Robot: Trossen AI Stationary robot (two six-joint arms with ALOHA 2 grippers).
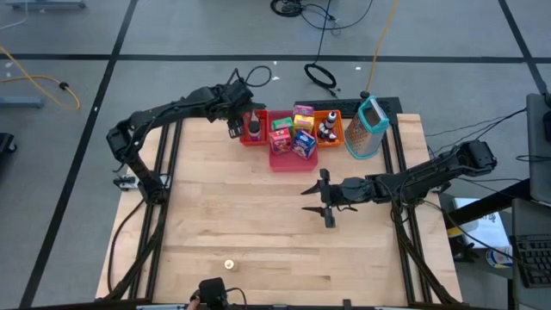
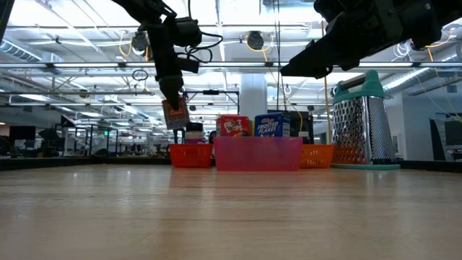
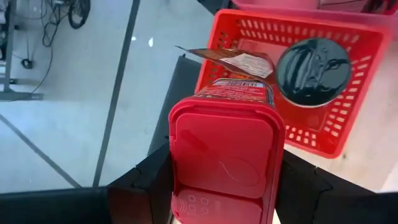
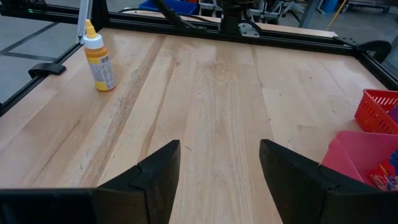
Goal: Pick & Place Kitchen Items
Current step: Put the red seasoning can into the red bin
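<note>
Item: small yellow bottle (image 4: 99, 57), upright and alone at the near edge of the worktop (image 1: 258, 215), well apart from the trays; only the right wrist view shows it as a bottle, the high view giving a mere dot. Right gripper (image 1: 326, 200): mid-worktop, jaws parted, empty. Left gripper (image 1: 234, 119): at the far edge above the red tray (image 3: 336, 68), jaws closed on a red-lidded container (image 3: 227, 158). The left wrist view shows a dark-capped shaker (image 3: 313, 63) and a flat packet (image 3: 233, 59) already inside that tray, the shaker's cap also showing above the rim in the low view. Risk: released here, the container may strike the packet or rim and tip outside.
</note>
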